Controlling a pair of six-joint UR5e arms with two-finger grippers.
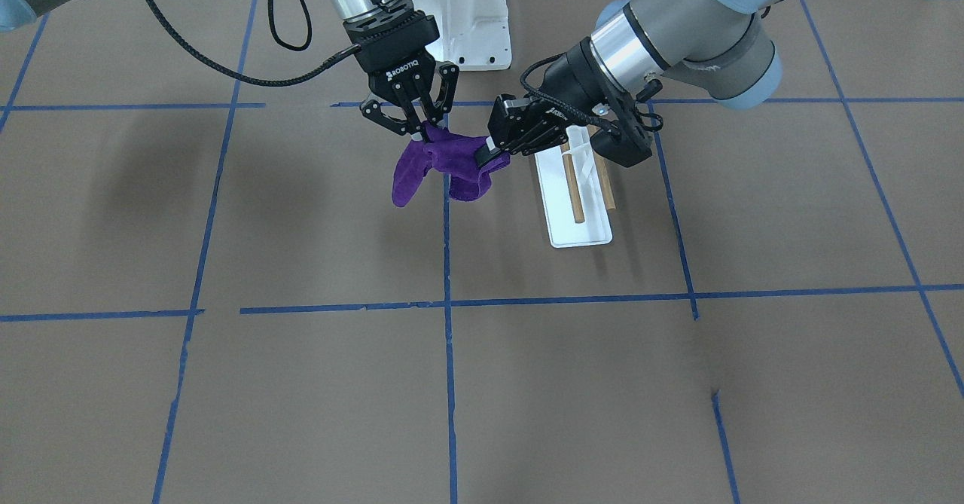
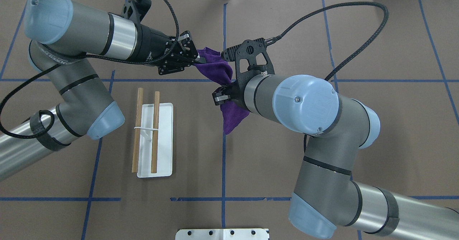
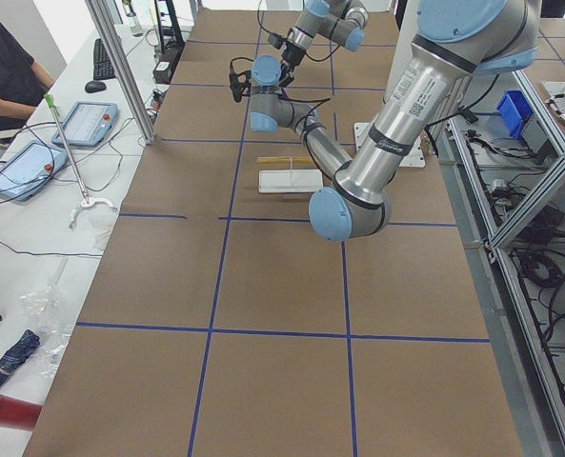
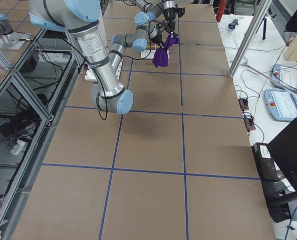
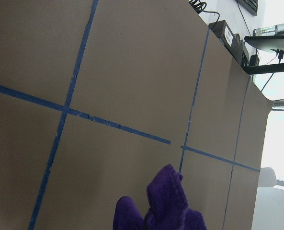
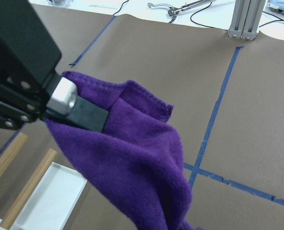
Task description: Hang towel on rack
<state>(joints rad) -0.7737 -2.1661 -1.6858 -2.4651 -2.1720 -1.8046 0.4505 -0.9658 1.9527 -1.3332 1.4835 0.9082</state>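
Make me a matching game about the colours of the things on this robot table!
Things:
1. towel
2. rack rods
3. rack base
4. tape lines

Colours:
a. white
b. purple
c. blue
d. light brown

Pairs: 1-b, 2-d, 3-a, 4-c

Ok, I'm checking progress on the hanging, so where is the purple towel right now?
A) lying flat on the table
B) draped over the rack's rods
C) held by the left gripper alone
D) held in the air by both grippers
D: the towel hangs above the table, pinched by the left gripper and the right gripper, and nothing is on the rack.
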